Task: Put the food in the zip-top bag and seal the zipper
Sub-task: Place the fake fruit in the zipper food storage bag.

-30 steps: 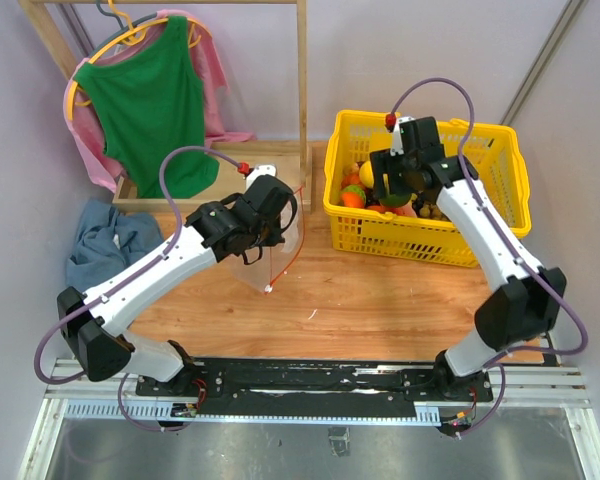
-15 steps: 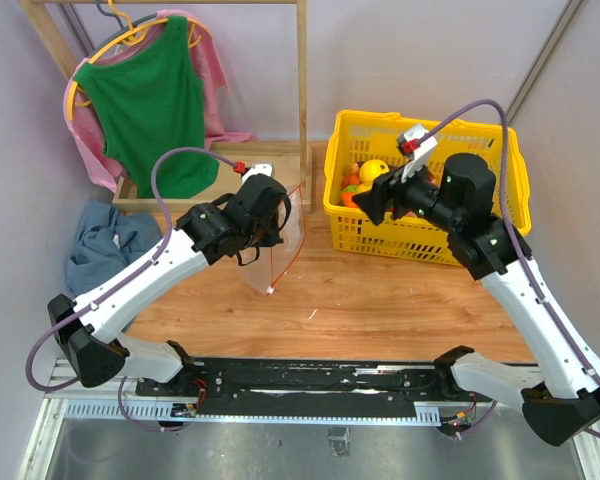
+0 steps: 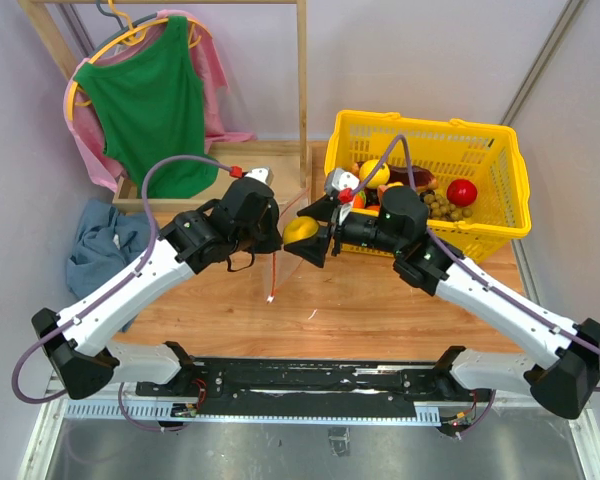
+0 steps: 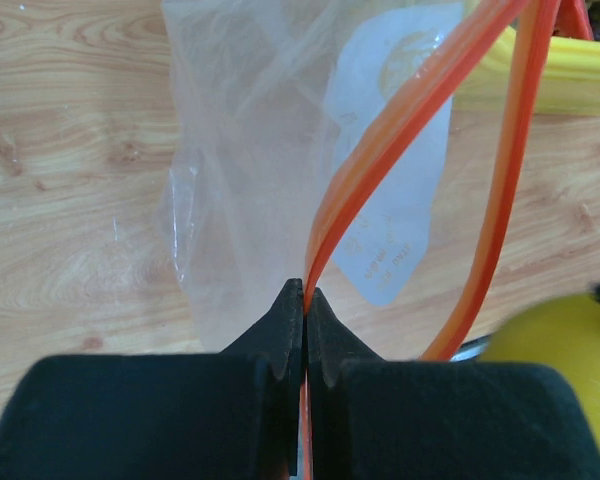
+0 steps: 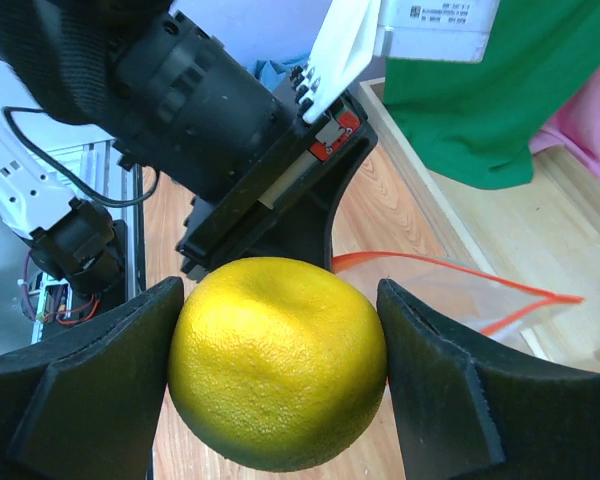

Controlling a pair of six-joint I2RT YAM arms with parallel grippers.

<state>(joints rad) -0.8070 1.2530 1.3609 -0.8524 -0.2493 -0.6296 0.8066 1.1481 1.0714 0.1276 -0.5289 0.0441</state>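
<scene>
The fruit, clamped in my right end effector, hangs just beside the bag, whose zipper my left end effector pinches; next, I reckon, it goes inside.

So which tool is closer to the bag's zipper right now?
Left. The left tool is shut on the zipper itself. The right tool holds the yellow fruit just beside the open mouth of the zip-top bag.
</scene>
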